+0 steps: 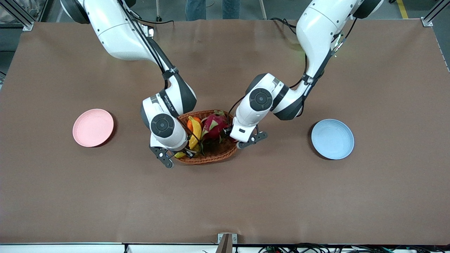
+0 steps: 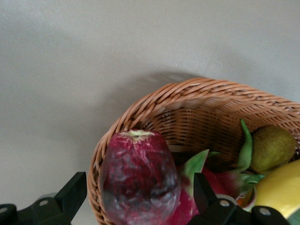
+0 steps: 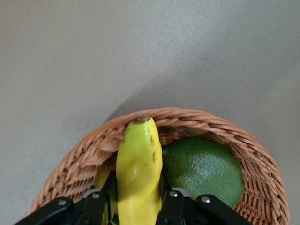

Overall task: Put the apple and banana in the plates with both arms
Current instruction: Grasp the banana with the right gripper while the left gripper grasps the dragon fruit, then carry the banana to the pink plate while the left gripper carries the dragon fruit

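Observation:
The apple (image 2: 138,183), dark red and mottled, sits at the rim of the wicker basket (image 1: 211,160), at the basket's end toward the left arm. My left gripper (image 2: 138,180) is open around it, one finger on each side with small gaps; in the front view it is low over that end of the basket (image 1: 230,135). My right gripper (image 3: 137,183) is shut on the yellow banana (image 3: 138,159), which lies in the basket (image 1: 195,131). The pink plate (image 1: 93,127) and the blue plate (image 1: 332,138) lie bare on the table beside the basket, one toward each end.
The basket also holds a pink dragon fruit (image 1: 214,124), an orange (image 1: 191,123), a green lime (image 3: 204,168) and a brownish-green fruit (image 2: 272,147). The brown table (image 1: 225,203) spreads wide on all sides.

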Robot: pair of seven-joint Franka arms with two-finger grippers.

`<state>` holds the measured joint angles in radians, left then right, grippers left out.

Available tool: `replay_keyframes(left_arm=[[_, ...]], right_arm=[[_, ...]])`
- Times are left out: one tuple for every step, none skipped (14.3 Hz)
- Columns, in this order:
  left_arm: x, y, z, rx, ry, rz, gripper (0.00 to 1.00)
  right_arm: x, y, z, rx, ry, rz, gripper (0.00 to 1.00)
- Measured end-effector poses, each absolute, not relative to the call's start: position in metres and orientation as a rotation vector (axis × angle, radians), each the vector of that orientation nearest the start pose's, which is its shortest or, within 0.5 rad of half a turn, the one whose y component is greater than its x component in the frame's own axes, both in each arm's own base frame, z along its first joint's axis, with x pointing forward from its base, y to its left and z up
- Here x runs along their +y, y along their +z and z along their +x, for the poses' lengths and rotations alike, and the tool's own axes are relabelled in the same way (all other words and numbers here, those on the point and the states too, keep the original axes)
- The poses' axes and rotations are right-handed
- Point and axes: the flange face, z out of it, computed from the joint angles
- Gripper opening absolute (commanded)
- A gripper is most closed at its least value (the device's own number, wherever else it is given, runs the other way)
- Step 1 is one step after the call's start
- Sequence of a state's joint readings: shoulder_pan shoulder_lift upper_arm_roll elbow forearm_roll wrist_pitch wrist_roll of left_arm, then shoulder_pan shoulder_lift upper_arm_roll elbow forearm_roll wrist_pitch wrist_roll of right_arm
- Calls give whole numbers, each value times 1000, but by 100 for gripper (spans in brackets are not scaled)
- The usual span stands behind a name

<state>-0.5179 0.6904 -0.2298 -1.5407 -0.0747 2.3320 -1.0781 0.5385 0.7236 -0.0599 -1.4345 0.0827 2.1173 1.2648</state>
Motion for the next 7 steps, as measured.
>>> replay_keyframes(left_arm=[[-470, 264, 543, -737, 151, -3268, 100], [-470, 262, 542, -742, 154, -3265, 100], [-470, 261, 542, -751, 156, -3262, 100], [-470, 260, 542, -767, 159, -3256, 98], [-470, 259, 542, -777, 162, -3252, 95], [-471, 258, 542, -784, 165, -3249, 89], [-472, 257, 541, -790, 168, -3246, 79]], right_arm=[[334, 268, 639, 1254, 105, -2885, 1], [323, 277, 646, 1230, 145, -2889, 1], [307, 289, 655, 1187, 190, -2893, 1], [282, 305, 665, 1122, 226, -2896, 1], [252, 322, 674, 1044, 258, -2907, 1], [217, 337, 680, 967, 301, -2925, 0], [180, 351, 684, 900, 339, -2933, 0]])
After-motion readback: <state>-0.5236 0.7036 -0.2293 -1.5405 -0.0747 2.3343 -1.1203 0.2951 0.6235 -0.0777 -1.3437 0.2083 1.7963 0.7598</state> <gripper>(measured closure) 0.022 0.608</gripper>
